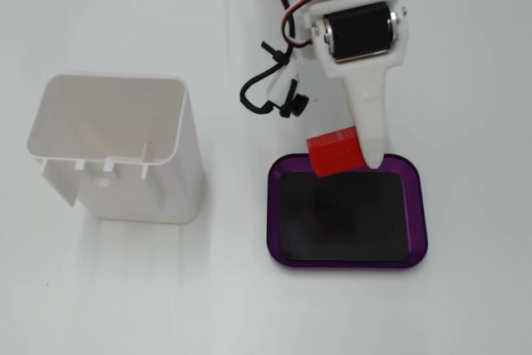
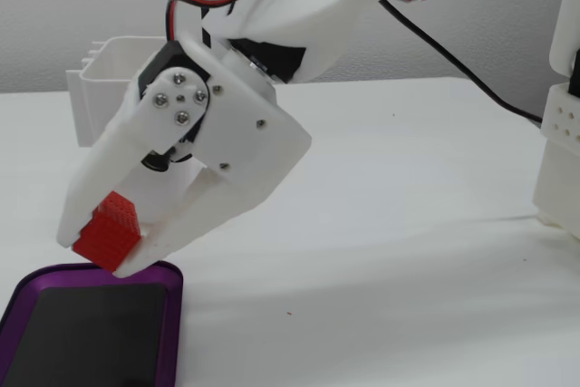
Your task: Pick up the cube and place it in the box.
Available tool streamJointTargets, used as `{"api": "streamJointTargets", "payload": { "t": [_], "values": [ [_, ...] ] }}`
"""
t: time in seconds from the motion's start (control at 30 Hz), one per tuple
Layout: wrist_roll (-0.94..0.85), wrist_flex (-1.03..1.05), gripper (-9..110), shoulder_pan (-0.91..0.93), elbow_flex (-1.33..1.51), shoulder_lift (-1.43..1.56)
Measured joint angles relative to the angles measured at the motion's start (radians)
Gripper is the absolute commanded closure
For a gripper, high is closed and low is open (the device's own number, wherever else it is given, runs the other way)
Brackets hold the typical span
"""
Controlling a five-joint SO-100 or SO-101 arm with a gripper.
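The small red ribbed cube [image 1: 334,154] [image 2: 107,232] is clamped between the white fingers of my gripper [image 1: 353,155] [image 2: 101,256], which is shut on it. In both fixed views it hangs just above the far edge of the box [image 1: 420,214] [image 2: 172,292], a shallow tray with a glossy purple rim and a black floor. The cube does not touch the tray. One white finger [image 1: 370,126] runs down along the cube's right side in a fixed view from above.
A tall white plastic container [image 1: 116,151] [image 2: 100,74] stands to the left of the tray in the fixed view from above. Black and red cables [image 1: 274,93] hang beside the arm. The arm's white base [image 2: 562,142] stands at the right edge.
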Motion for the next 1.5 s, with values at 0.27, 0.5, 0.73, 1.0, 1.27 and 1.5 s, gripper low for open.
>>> {"api": "streamJointTargets", "payload": {
  "t": [0.27,0.5,0.73,1.0,1.27,1.5],
  "values": [
    [0.000,0.092,90,-0.008,-0.011,0.000],
    [0.000,0.110,90,-0.008,-0.011,0.034],
    [0.000,0.196,90,-0.029,0.023,0.354],
    [0.000,0.506,90,-0.081,0.241,0.882],
    [0.000,0.732,90,-0.080,0.552,1.525],
    [0.000,0.844,90,-0.081,0.827,1.789]
  ]
}}
